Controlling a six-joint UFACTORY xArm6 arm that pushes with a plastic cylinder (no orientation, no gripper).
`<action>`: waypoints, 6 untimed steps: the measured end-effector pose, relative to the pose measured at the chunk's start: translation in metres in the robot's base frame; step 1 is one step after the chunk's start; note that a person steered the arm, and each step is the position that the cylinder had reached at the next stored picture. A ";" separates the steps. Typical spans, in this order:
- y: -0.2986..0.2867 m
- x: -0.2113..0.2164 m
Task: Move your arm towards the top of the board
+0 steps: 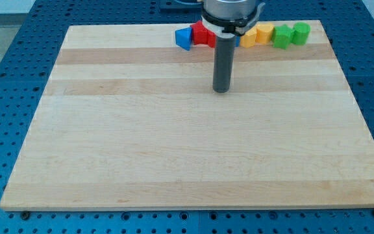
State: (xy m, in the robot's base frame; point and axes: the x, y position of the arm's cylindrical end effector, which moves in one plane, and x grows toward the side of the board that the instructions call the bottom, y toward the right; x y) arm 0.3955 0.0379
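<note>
My tip (222,90) on bare board (174,149) — well below the top-edge row of blocks (239,35) — no jaws, just a rod.

A pale wooden board (193,149) on a blue perforated bench (18,58). Beyond my tip (221,90), along the board's top edge, sit blue (184,38), red (203,34), yellow (260,34) and green (289,34) blocks.

A: Which obstacles stand toward the view's top?

B: A row along the bench (174,162) top edge: blue block (184,38), red block (203,34), yellow blocks (257,34), green blocks (289,34).

A: And around my tip (221,90)?

B: Bare bench on all sides; the row lies just above it.
</note>
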 end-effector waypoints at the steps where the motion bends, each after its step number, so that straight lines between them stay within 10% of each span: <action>1: -0.084 0.000; 3: -0.212 -0.029; 5: -0.186 -0.203; 6: -0.185 -0.203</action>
